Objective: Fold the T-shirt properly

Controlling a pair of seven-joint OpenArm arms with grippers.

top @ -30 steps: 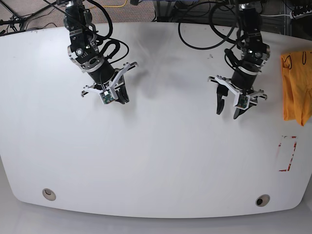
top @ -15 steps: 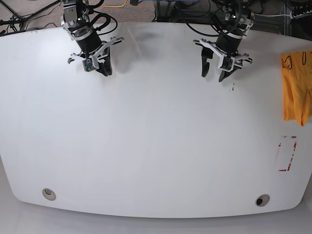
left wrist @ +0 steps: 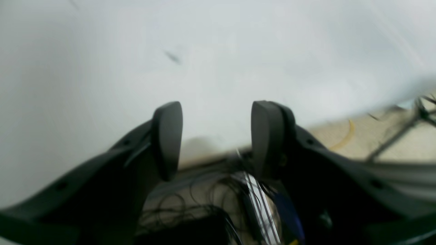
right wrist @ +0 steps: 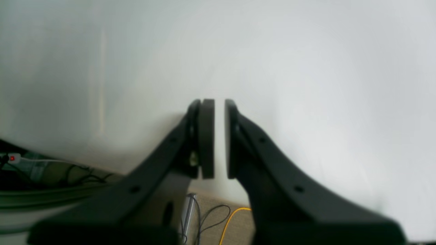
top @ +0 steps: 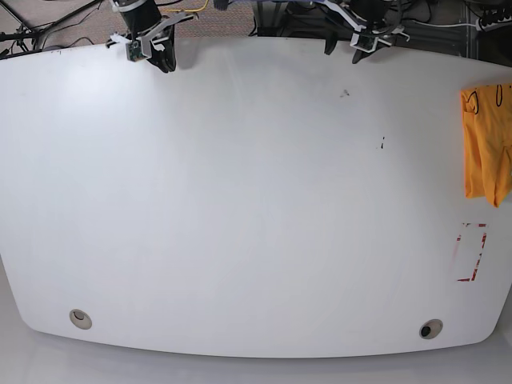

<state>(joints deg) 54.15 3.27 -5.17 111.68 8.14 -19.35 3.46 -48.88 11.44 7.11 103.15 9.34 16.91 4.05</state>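
White table [top: 240, 208] with red-outlined rectangle [top: 470, 252] (right edge), two holes

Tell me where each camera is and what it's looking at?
Base: high above the white table, looking down; both arms at the far edge, T-shirt at the right edge.
Left wrist: on the left arm, looking past the open left gripper at the table's edge and floor cables.
Right wrist: on the right arm, looking past the shut right gripper.
Shared: the table.

We read this as robotics lab. Big white worktop [top: 240, 200], two arms mounted at its far edge, tangled black cables [top: 280, 16] plus yellow cable [right wrist: 235, 217] on carpet behind, red taped rectangle [top: 471, 252] near right edge.
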